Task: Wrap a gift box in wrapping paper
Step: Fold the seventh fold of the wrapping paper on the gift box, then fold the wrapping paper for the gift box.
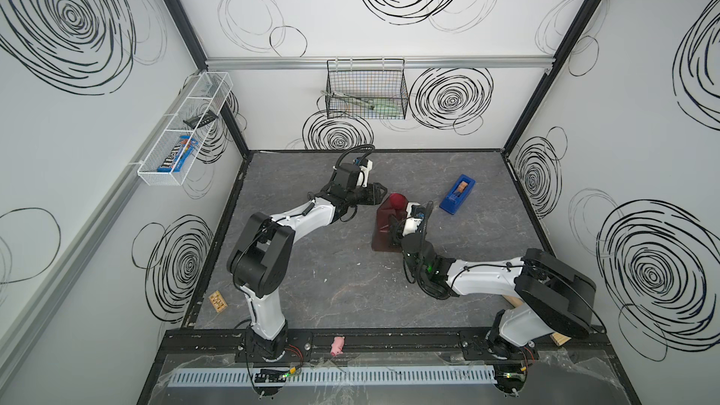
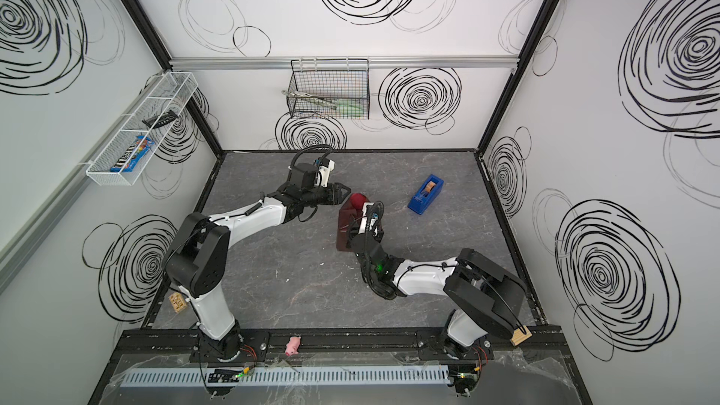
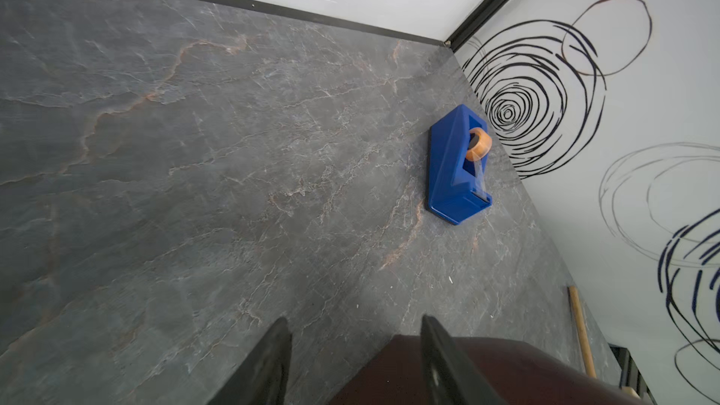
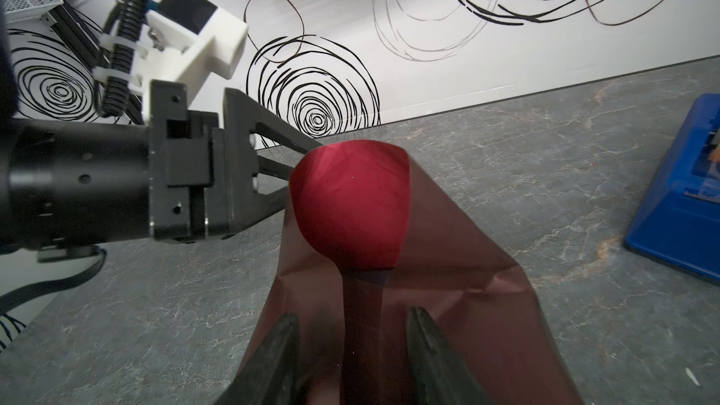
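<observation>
White walls scrawled with black spirals close in a grey, marble-veined table. The wrapping paper lies a little right of the table's middle. It is folded into a maroon band whose long axis runs from the near edge toward the far edge, leaning slightly right. Its far end curls up as a bright red flap facing the far edge. Of the gift box only a navy sliver shows under the flap; the rest is covered. A blue tape dispenser sits apart, toward the far right corner. The paper looks thin, light and limp, likely to crease or tear, so it is best pinched at a free edge such as the flap. The box seems stiff and light and may slide, so press it from above. The right gripper hangs over the band's middle with jaws apart. The left gripper is also open, at the flap's left side, clasping nothing.
</observation>
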